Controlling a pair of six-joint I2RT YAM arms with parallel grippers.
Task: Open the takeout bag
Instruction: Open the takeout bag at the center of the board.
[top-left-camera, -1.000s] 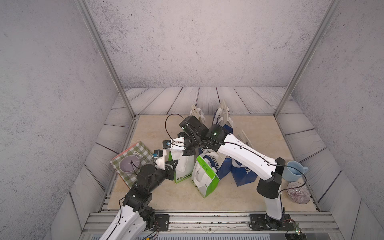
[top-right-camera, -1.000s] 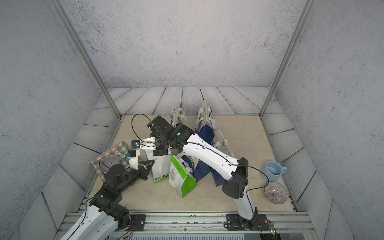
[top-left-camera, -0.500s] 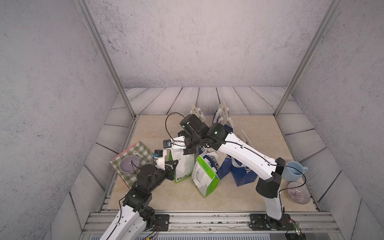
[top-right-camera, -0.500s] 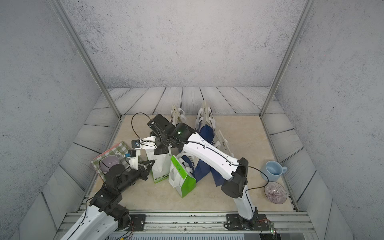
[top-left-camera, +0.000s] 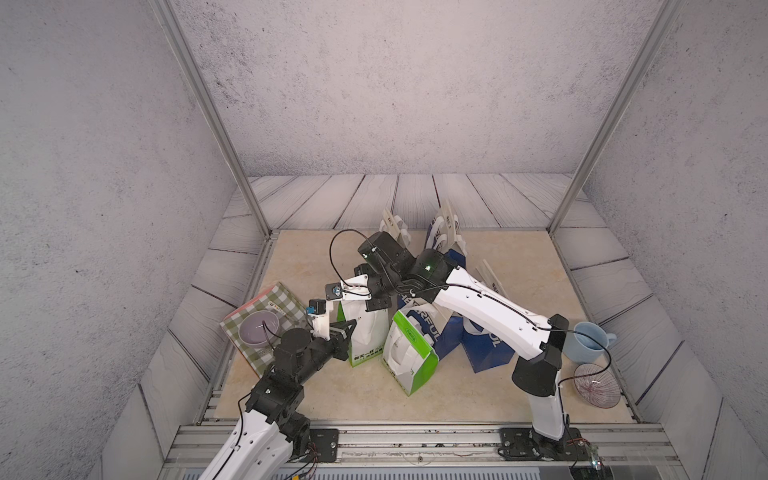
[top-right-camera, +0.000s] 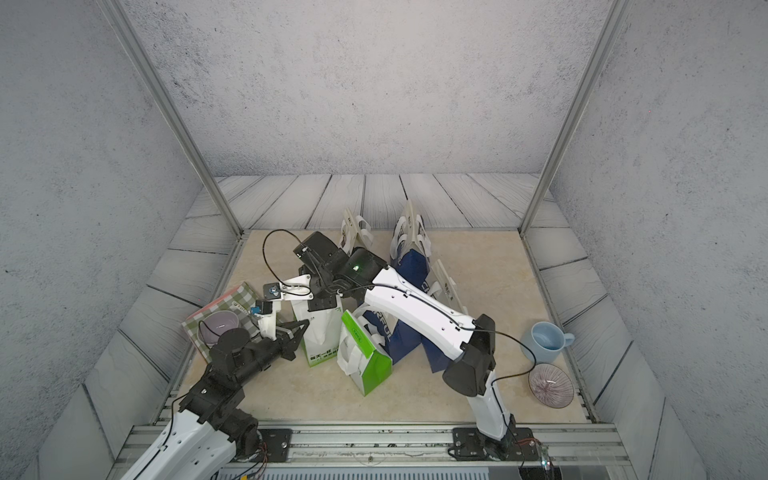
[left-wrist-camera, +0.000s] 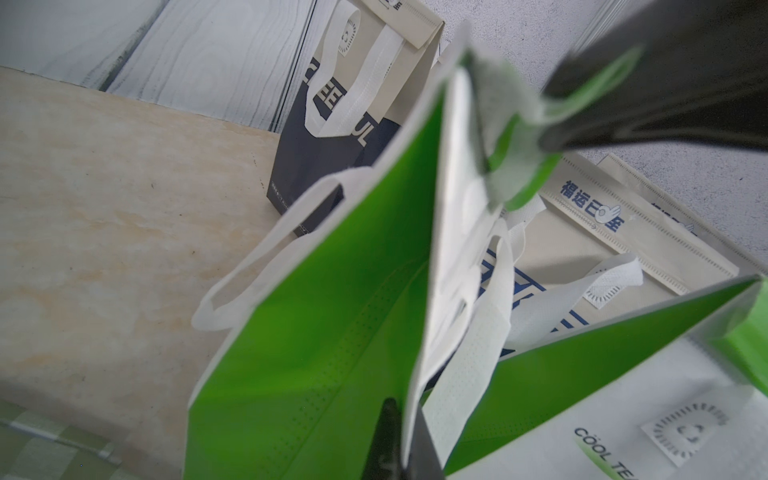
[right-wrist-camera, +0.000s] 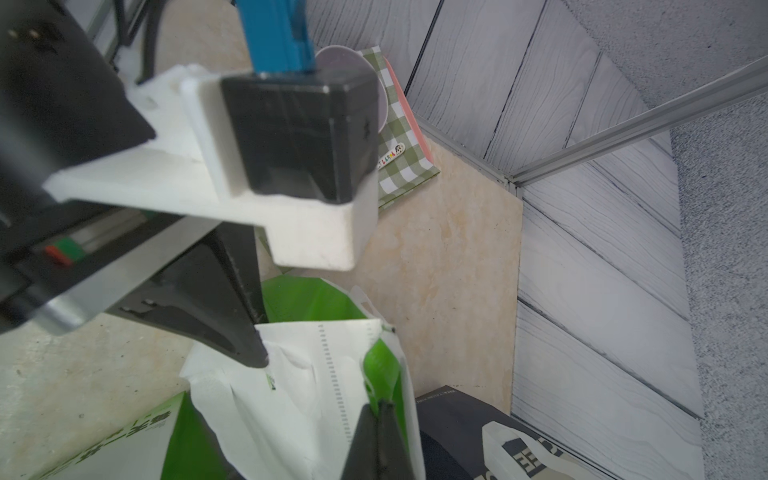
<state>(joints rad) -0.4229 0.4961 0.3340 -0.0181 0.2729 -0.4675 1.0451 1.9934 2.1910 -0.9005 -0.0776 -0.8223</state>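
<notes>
My left claw (left-wrist-camera: 400, 419) is closed, pinching the white rim of the bag (top-left-camera: 368, 334) at the end nearest the mat (top-left-camera: 284, 300). My right claw (right-wrist-camera: 379, 409) is closed too, pinching the same rim farther from the mat. The bag stands upright on the table (top-left-camera: 332, 399) just beside the mat, its mouth parted to a narrow green slit. A second green bag (top-left-camera: 411, 361) leans beyond it, with blue bags (top-left-camera: 486, 353) farther on. A purple bowl (top-left-camera: 258, 328) sits on the mat. A mug (top-left-camera: 590, 340) and a patterned dish (top-left-camera: 596, 384) lie well apart from the mat.
</notes>
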